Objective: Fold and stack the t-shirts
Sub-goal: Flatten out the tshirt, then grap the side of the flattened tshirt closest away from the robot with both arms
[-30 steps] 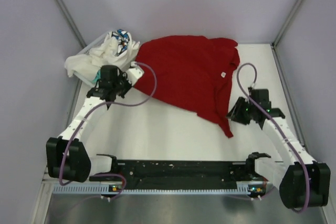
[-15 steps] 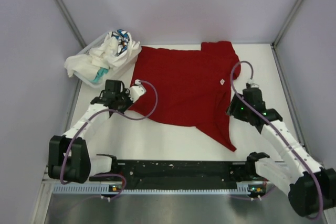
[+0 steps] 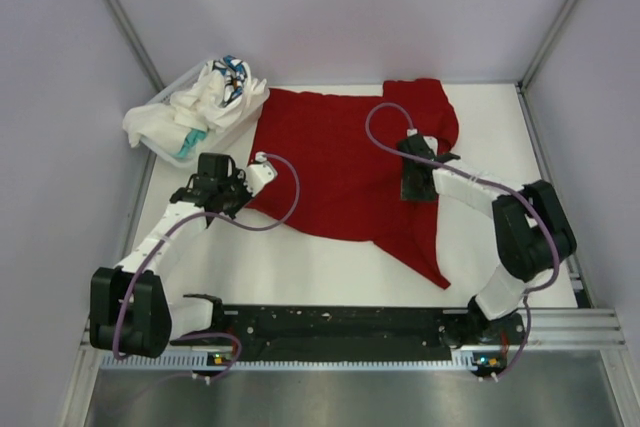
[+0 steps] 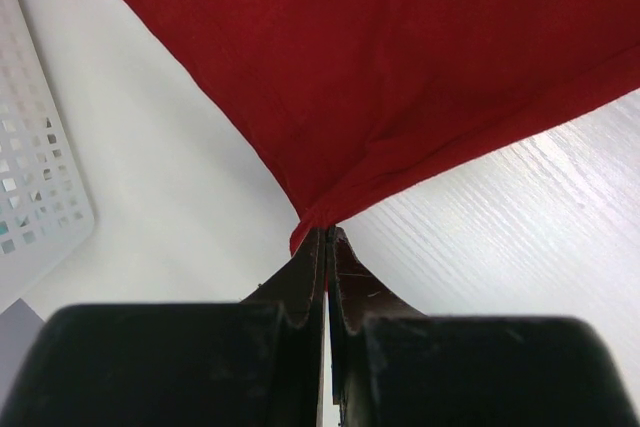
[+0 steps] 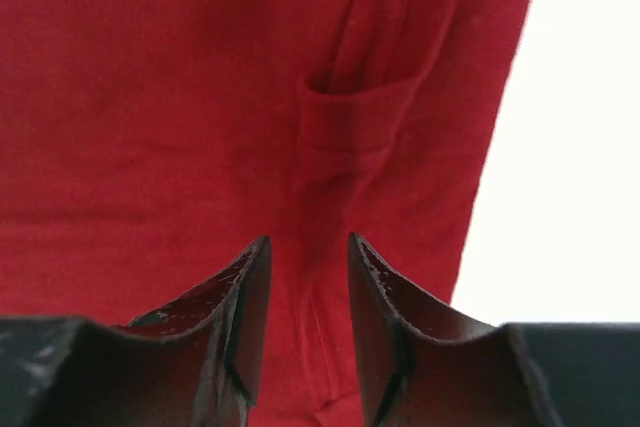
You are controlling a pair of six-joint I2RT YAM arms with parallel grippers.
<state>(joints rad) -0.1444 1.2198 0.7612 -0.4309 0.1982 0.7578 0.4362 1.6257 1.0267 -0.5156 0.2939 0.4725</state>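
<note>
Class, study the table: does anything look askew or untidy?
Yes. The red shirt lies crooked, one end trailing to a point toward the front edge. The white shirts spill in a heap over the rim of the tray.

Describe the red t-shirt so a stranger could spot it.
On the white table, look at the middle. The red t-shirt lies spread out there; the other shirts are white and heaped in a tray far left.
</note>
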